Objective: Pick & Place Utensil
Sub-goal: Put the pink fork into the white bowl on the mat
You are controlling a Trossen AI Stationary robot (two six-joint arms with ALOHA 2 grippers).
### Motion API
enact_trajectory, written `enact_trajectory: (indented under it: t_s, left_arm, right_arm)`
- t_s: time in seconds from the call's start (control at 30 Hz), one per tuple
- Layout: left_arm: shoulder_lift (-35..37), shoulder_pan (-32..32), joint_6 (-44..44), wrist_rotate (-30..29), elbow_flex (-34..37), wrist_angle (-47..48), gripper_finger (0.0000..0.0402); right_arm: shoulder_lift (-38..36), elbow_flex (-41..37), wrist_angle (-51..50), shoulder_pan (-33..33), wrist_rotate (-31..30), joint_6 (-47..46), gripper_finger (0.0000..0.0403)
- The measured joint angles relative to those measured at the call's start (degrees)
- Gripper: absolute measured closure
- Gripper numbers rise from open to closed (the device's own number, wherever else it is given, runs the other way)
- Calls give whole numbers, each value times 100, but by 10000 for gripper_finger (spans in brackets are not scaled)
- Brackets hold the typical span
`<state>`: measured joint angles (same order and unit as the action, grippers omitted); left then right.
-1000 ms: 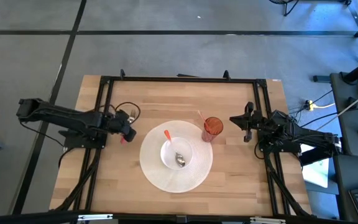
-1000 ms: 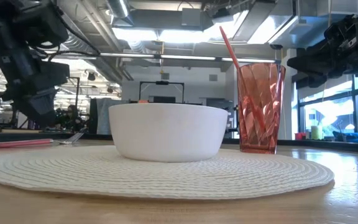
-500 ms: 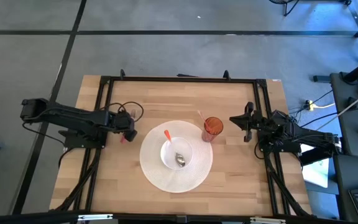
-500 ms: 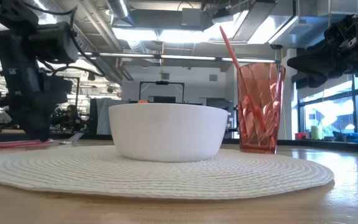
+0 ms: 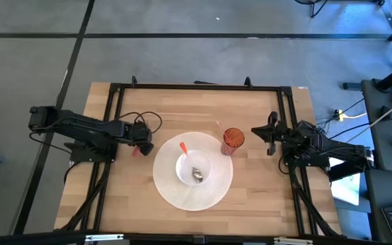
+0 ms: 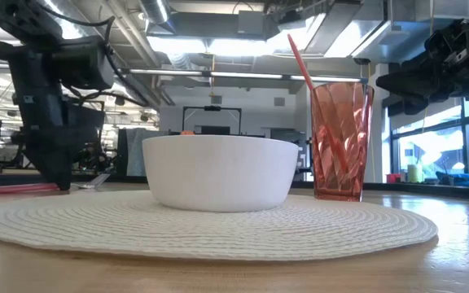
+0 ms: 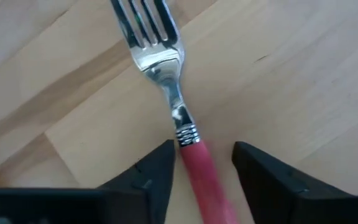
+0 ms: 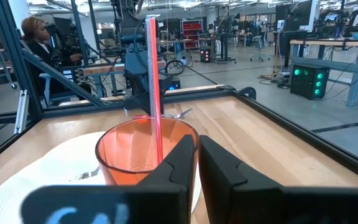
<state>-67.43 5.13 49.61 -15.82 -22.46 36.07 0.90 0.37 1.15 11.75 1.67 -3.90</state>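
Observation:
A fork with a red handle (image 7: 199, 168) and silver tines (image 7: 146, 25) lies flat on the wooden table, left of the round placemat (image 5: 169, 187). It also shows in the low view as the fork (image 6: 23, 188). My left gripper (image 7: 204, 152) is open and points down over it, one finger on each side of the red handle just behind the metal collar. I see no plain touch. From above, the left gripper (image 5: 141, 140) hides most of the fork. My right gripper (image 5: 267, 132) waits shut beside the red cup (image 5: 233, 139).
A white bowl (image 5: 193, 167) sits on the placemat with a spoon (image 5: 197, 174) inside, its orange handle leaning on the rim. The red cup (image 8: 143, 155) holds a pink straw (image 8: 155, 93). A black frame (image 5: 196, 87) borders the table. A person sits beyond the table (image 8: 35, 37).
My left gripper has come down over the fork's handle until its fingertips are near the table. The fork has stayed where it was. The right arm has kept still.

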Motion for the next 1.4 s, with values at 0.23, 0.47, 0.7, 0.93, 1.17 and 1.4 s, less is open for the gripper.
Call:
enact_trajectory:
  t_s: [0.23, 0.47, 0.7, 0.93, 1.17, 1.4]
  left_arm:
    - [4, -4, -322, 116, 7, -82, 363]
    - [-36, -282, -556, -192, -139, -54, 367]
    - [-47, -951, -758, -1009, -994, 460, 367]
    - [-249, -1924, -749, -1940, -2338, 1473, 367]
    - [-1485, -2562, -287, -2638, -3900, 3057, 367]
    - [-3168, -2906, -488, -2139, -5563, 3886, 367]
  right_arm:
    - [-1, 1, 0, 0, 0, -1, 377]
    - [0, 1, 0, 0, -2, 2, 377]
    - [-2, 0, 0, 2, -9, 1, 377]
    - [-2, -1, 0, -1, -11, 4, 377]
    - [-1, -1, 0, 2, -7, 2, 377]
    - [-1, -1, 0, 2, -4, 2, 377]
